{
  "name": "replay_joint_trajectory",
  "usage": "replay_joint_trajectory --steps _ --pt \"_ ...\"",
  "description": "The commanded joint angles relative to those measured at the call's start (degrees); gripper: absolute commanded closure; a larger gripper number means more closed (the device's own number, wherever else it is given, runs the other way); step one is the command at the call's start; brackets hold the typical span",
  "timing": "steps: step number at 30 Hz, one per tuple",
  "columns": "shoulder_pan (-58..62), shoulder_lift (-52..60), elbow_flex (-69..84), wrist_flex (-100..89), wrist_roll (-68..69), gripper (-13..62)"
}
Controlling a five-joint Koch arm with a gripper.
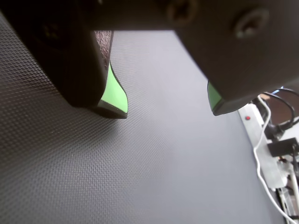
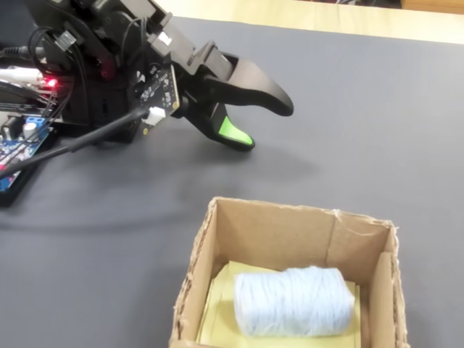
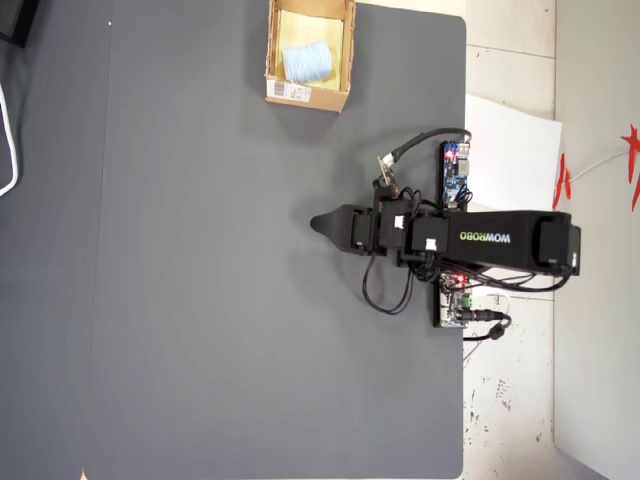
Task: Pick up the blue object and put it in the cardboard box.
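The blue object [image 2: 293,301] is a pale blue yarn-like roll lying on its side inside the cardboard box [image 2: 290,232]. In the overhead view the box [image 3: 305,95] stands at the top edge of the mat with the roll [image 3: 307,62] in it. My gripper [image 2: 267,125] hovers low over the bare mat, well away from the box. It is open: in the wrist view its two green pads [image 1: 113,91] stand far apart around the gripper's middle [image 1: 166,109], with only mat between them. From above, the gripper [image 3: 318,224] points left.
A dark textured mat [image 3: 200,300] covers the table. Circuit boards [image 3: 455,170] and cables sit by the arm's base. A white power strip [image 1: 261,144] with cords lies at the mat's right edge in the wrist view. White paper [image 3: 510,140] lies off the mat.
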State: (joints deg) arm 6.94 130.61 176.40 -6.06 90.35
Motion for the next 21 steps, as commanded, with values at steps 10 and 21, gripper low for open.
replay_joint_trajectory --steps 10,21 --pt "1.41 4.92 2.29 3.87 1.14 15.4" --pt "1.41 4.92 2.29 3.87 1.14 15.4"
